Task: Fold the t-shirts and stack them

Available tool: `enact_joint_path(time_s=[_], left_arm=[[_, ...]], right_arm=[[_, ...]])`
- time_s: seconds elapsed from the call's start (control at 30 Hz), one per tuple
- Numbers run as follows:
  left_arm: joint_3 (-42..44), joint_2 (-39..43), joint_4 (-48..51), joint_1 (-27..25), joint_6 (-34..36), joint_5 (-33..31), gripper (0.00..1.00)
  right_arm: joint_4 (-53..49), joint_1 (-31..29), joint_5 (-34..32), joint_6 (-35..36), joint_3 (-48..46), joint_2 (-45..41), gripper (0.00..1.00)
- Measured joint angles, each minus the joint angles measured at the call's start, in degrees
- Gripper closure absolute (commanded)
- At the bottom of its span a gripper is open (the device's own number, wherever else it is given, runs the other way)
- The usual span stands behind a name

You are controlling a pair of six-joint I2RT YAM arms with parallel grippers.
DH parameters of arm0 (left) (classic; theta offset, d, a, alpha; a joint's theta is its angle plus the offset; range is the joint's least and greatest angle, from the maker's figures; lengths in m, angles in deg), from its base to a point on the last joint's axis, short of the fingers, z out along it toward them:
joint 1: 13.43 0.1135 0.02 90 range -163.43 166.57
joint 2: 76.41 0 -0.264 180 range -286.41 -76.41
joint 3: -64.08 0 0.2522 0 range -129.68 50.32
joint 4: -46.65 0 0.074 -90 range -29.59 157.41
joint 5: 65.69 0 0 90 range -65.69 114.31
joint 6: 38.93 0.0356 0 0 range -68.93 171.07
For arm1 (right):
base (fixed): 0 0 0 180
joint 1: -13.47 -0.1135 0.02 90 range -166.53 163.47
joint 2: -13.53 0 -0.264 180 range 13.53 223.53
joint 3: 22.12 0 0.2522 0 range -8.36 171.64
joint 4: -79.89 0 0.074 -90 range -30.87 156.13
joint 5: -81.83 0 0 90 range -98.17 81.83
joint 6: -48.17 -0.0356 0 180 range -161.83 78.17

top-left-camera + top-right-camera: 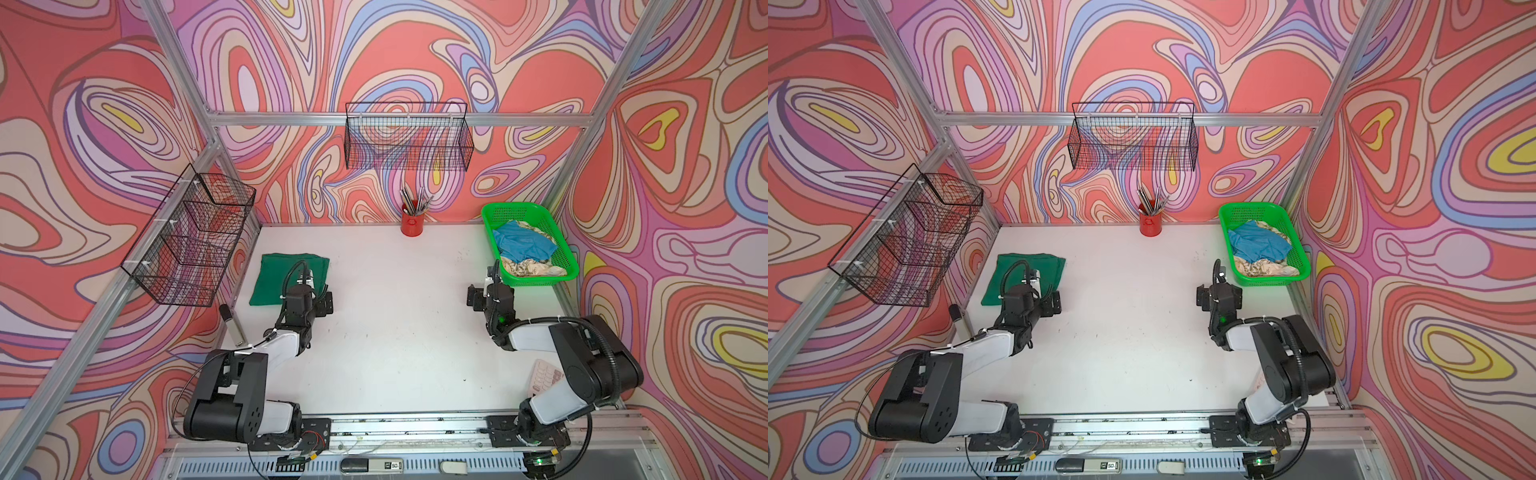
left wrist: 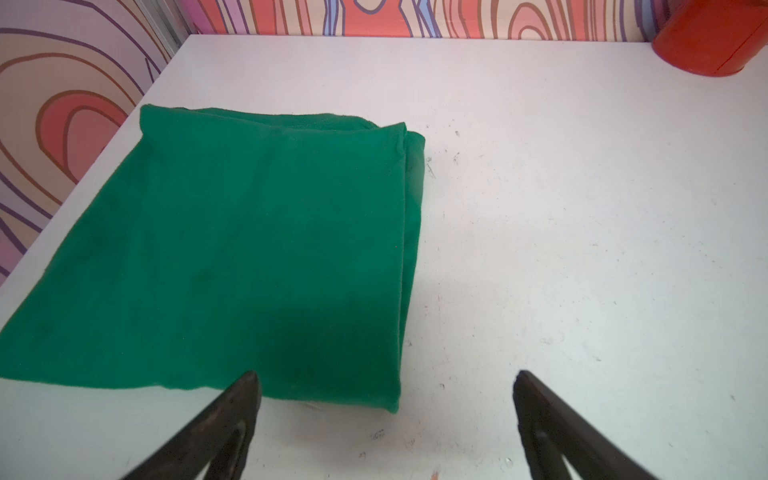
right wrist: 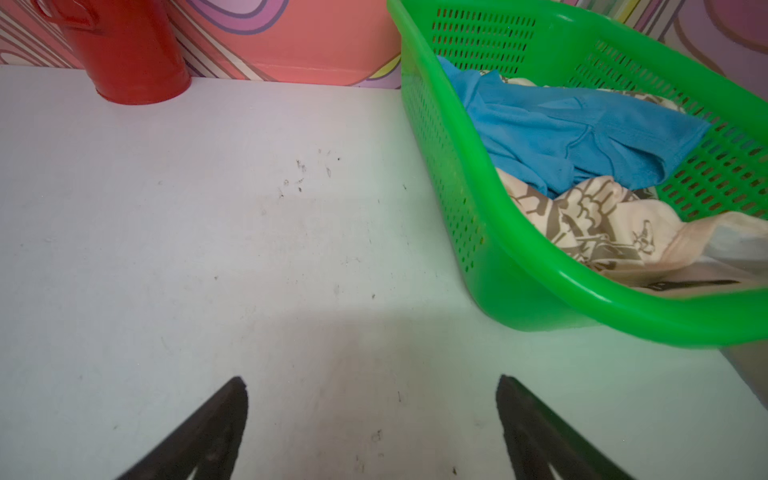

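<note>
Right end effector (image 3: 372, 380): jaws spread wide and empty, poised low over bare bench (image 3: 208, 249), just short of the basket's near end.
Left end effector (image 2: 385, 374): also spread and empty, hanging at the near edge of the dark green tee.
Dark green tee (image 2: 249, 249): folded into a flat rectangle by the bench's left edge, toward the far left corner. It looks finished and ready to be the base of the stack.
Basket (image 3: 540, 266): bright green plastic mesh in the far right corner, its long axis running near to far along the right edge.
Cream patterned tee (image 3: 602, 224): bunched low in the basket against its near wall.
Light blue tee (image 3: 582, 133): crumpled on top, farther in, ahead and to the right of the right end effector.
Nearer arm: the right, plainly. The left sits well apart, across the bench.
In the way: the basket's near wall and rim stand between jaws and cloth. The reach will likely have to go up and over.
Red cup (image 3: 133, 54): at the far edge, well clear of that path.
</note>
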Motion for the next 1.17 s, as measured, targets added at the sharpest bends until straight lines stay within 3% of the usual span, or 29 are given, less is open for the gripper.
enact_joint_path(time_s=[0.23, 0.43, 0.6, 1.17], left_arm=[[4.8, 3.1, -6.7, 0.0, 2.8, -4.9, 0.05], [4.8, -4.2, -17.1, 0.1, 4.7, -6.9, 0.05], [5.7, -9.4, -22.2, 0.5, 4.7, -7.5, 0.04], [5.6, -9.5, -24.2, 1.9, 4.2, -7.5, 0.04]], right_arm=[[16.3, 2.5, 0.3, 2.2, -3.4, 2.3, 0.02], [26.7, 4.9, 2.4, 1.9, -7.3, 5.7, 0.02], [28.1, 5.2, 2.8, 1.6, -7.5, 6.7, 0.02], [28.2, 5.2, 2.0, 0.6, -6.2, 6.7, 0.02]])
